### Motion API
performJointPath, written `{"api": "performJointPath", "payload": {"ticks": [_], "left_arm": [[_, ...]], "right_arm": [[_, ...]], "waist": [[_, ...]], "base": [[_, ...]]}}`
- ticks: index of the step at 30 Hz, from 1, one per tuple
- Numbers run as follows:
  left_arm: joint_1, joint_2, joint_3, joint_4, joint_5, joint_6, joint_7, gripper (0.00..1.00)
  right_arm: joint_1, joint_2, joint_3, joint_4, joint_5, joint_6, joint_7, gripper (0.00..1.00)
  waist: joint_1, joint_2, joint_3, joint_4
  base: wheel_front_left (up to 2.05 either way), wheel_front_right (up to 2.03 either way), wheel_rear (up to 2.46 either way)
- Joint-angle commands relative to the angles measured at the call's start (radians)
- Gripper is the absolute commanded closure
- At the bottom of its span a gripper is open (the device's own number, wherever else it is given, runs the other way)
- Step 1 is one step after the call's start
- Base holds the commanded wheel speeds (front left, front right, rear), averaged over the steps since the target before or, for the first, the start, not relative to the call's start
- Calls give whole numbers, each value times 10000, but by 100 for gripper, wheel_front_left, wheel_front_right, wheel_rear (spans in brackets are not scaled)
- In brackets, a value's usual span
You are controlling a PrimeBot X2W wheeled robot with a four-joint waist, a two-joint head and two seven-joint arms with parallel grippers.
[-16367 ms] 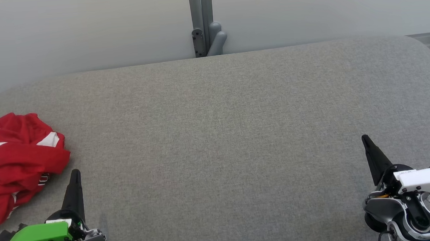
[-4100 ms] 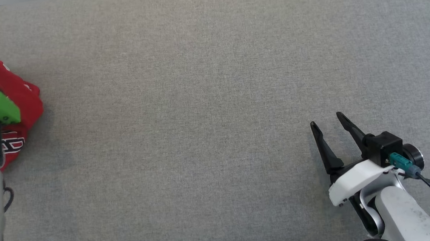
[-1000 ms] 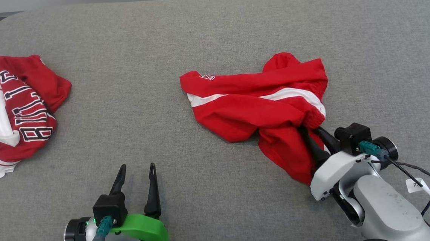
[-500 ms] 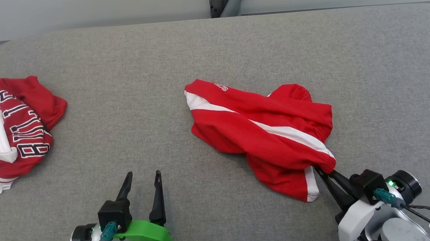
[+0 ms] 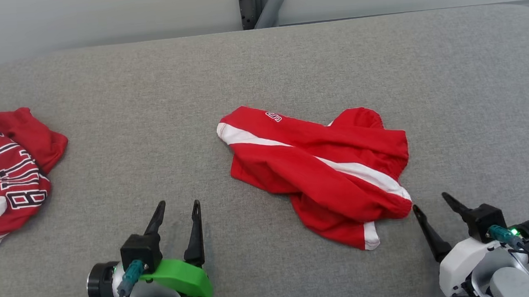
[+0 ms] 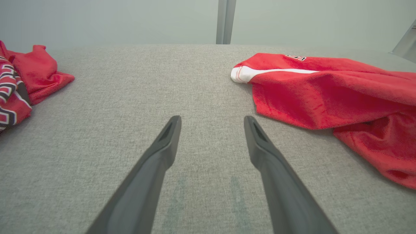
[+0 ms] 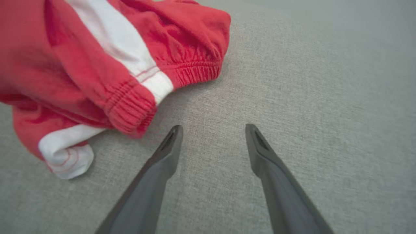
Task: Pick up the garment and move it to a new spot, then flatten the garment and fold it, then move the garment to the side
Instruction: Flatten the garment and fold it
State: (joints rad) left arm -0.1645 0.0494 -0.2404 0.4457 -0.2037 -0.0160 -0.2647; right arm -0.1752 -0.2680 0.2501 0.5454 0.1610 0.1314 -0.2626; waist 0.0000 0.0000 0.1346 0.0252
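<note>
Garment crumpled mid surface, toward its front edge | left gripper, right gripper: jaws spread, empty | likely flattening next: pinch opposite edges, pull apart evenly

Bright, diffuse light is falling evenly on the grey woven fabric surface, leaving only faint soft shadows under the crumpled red garment with white stripes, whose upper-left folds are blurring in the right wrist view.
</note>
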Motion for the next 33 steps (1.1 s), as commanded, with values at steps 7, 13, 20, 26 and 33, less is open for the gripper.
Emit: {"api": "performJointPath", "payload": {"ticks": [7,13,20,26,33], "left_arm": [[-1686,24,-350,1154,-777,-413,6,0],[-2904,29,-932,2924,-1505,-689,4,0],[-3592,33,-1428,3586,-1953,-734,7,0],[-3655,35,-1530,3587,-1770,-405,9,66],[-3424,35,-1142,3168,-1482,-209,6,100]], "right_arm": [[-161,272,-1127,-430,-499,-13,-34,0],[-454,538,-1042,-777,-534,-13,-34,0],[-723,663,-979,-961,-383,-14,-34,0],[-778,781,-914,-931,-404,-14,-34,0],[-654,831,-1043,-978,-301,-14,-34,0]], "waist": [[0,0,550,-794],[0,0,1103,-1407],[0,0,1565,-1845],[0,0,1588,-1937],[0,0,1497,-1830]], "base": [[0,0,0],[0,0,0],[0,0,0],[0,0,0],[0,0,0]]}}
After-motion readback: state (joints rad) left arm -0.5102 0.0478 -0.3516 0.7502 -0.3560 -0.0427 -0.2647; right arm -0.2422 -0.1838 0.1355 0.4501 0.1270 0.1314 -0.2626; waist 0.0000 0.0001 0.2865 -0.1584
